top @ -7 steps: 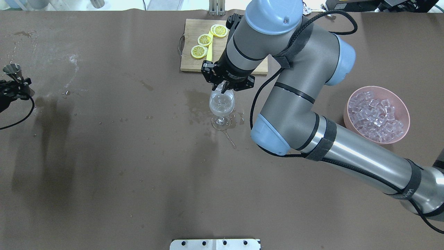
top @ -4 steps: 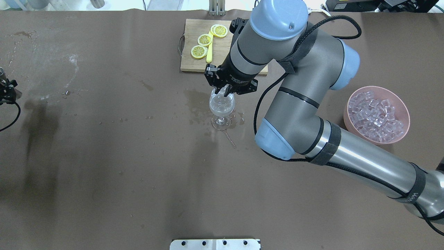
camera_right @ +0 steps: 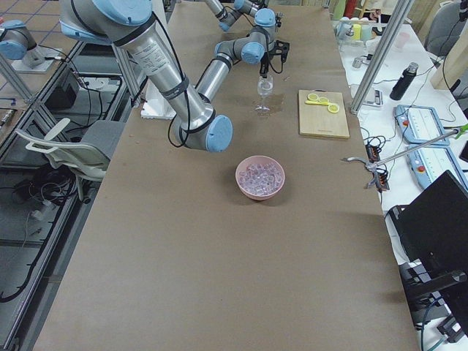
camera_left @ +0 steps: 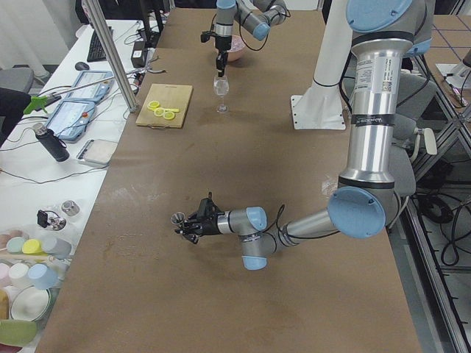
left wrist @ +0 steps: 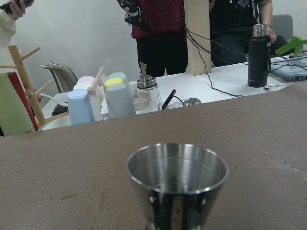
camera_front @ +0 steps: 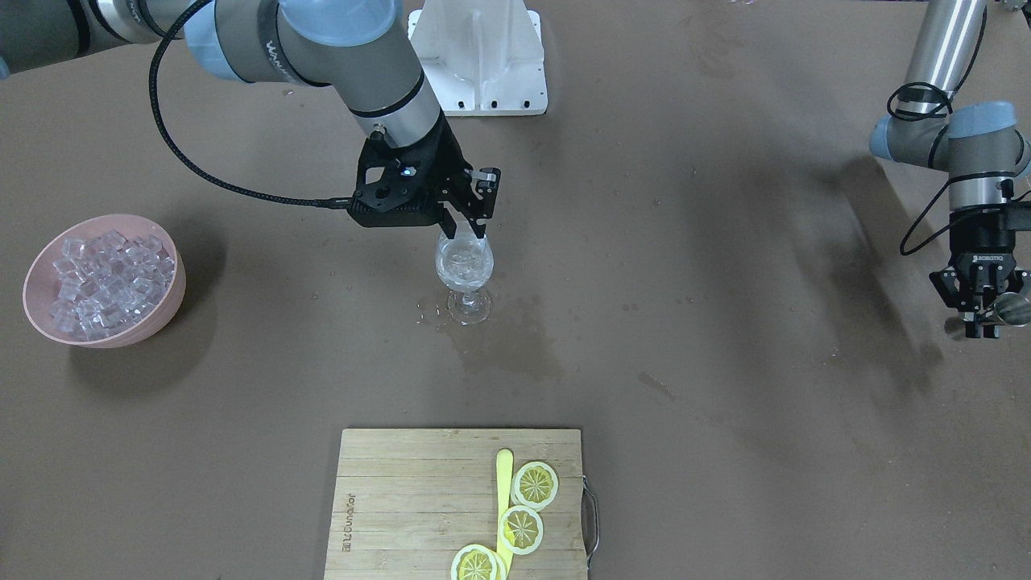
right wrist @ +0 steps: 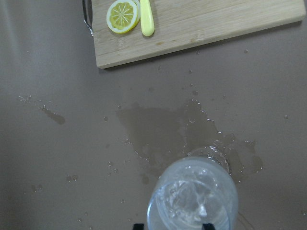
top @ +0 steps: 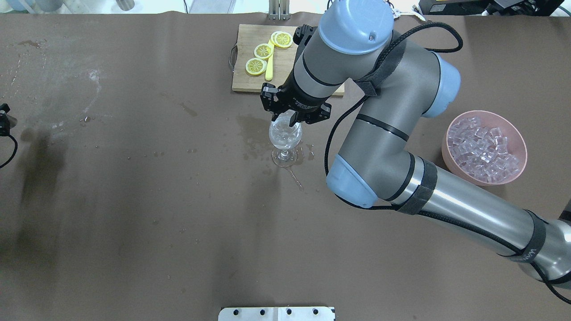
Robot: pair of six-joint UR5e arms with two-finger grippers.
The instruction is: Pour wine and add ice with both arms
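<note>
Some ice (right wrist: 189, 201) sits in wine glass (camera_front: 464, 266); right gripper (camera_front: 465, 228) hangs spread, empty, just above; left gripper (camera_front: 983, 321) clamps jigger (left wrist: 177, 182); next likely lift clear toward bowl (camera_front: 173, 278).

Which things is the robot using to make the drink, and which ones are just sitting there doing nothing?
Part of the job:
clear stemmed wine glass
pink round bowl of clear ice cubes
steel cone-shaped measuring cup, held by the left pincer
right pincer, open over the glass

Just lying about:
wooden chopping board
yellow lemon slices
yellow plastic knife
</note>
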